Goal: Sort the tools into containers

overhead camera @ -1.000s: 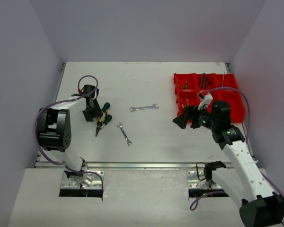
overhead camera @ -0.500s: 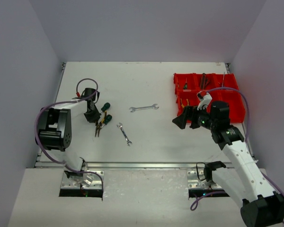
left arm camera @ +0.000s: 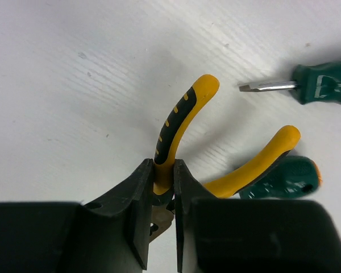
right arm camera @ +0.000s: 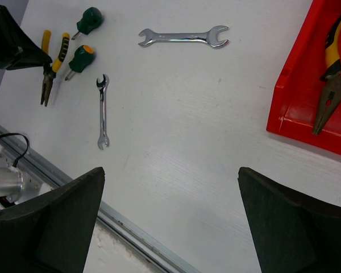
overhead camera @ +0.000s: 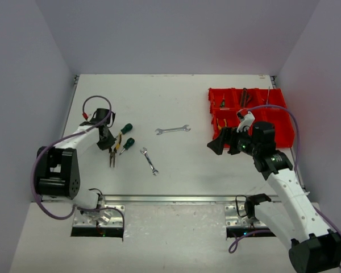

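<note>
The left gripper (left arm camera: 163,183) is clamped tight on one handle of the yellow-handled pliers (left arm camera: 183,111), and the other handle splays free to the side. The fingers hide the pliers' pivot and nose in the left wrist view. From above, the nose (overhead camera: 111,159) points toward the table's near edge. Whether the pliers are lifted off the table (overhead camera: 176,102) cannot be told.

Two green screwdrivers (overhead camera: 127,128) (overhead camera: 128,142) lie just beside the pliers on the tray side. The short wrench (overhead camera: 149,161) is a little beyond them and the long wrench (overhead camera: 173,130) farther off.

Well apart from the pliers, across the table, stands the red bin tray (overhead camera: 211,108), its contents too small to name from above. The right gripper (right arm camera: 170,222) hovers before the tray, jaws spread wide and holding nothing. Its view cuts off the tray, where a second pair of pliers (right arm camera: 329,74) lies.
</note>
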Robot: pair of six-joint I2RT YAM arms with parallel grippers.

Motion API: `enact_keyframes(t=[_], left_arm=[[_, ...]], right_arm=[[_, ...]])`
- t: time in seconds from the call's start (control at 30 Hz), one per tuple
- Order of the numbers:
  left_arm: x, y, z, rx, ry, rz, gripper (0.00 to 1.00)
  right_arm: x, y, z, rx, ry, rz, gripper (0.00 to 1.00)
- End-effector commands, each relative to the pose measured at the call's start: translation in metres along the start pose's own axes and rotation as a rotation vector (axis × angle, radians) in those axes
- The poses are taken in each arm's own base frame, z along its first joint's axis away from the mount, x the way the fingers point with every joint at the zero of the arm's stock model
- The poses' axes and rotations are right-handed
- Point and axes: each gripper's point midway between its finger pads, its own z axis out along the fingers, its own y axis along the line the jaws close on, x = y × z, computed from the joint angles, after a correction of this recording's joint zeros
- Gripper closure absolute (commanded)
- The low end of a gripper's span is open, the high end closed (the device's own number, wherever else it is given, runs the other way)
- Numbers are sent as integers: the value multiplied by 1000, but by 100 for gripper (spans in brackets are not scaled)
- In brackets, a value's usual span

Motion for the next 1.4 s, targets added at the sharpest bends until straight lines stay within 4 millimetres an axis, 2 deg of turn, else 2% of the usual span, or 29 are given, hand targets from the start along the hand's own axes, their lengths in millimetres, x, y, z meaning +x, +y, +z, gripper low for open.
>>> enact_keyframes(t=[0.0,0.17,0.23,0.3,0.4,0.47,0.53,0.63,0.67,0.87,1.07,1.17,1.23,1.3,1.37], left_arm=[[-33,-8,-37,86,-130,-64,100],[-42,-12,-61,141,-161,-65,100],[-46,-20,-75,208,-179,-60,100],[-48,-33,-91,300,-202,-40,100],[-42,-72,-135,505,-257,59,100],[-39,-87,-156,569,-280,85,100],[-26,-107,-177,646,-267,116,100],[-1,-134,-197,769,-216,112,100],[1,-141,-205,811,-219,105,100],[35,-172,-234,1013,-158,79,100],[71,-192,-259,1107,-113,58,100],[85,-196,-262,1117,-85,62,100],[98,-200,-266,1134,-59,78,100],[102,-201,-268,1140,-56,82,100],[109,-202,-270,1146,-54,93,100]], right_arm=[[-5,1,2,-4,-26,-24,1],[-6,0,2,-1,-27,-24,1],[-5,0,3,-3,-28,-25,1],[-5,2,3,-15,-30,-23,1],[-6,27,3,-160,-44,-31,1],[-7,44,1,-265,-47,-31,1],[-7,69,-5,-415,-20,-11,1],[-9,89,-10,-523,-4,32,1],[-5,95,-10,-547,1,24,1],[5,133,4,-550,-14,-34,2],[2,141,30,-471,-46,-20,9],[-4,144,41,-411,-63,-29,9],[-6,136,53,-323,-69,-20,10],[-7,134,59,-293,-64,-3,11],[-9,134,64,-277,-68,8,16]])
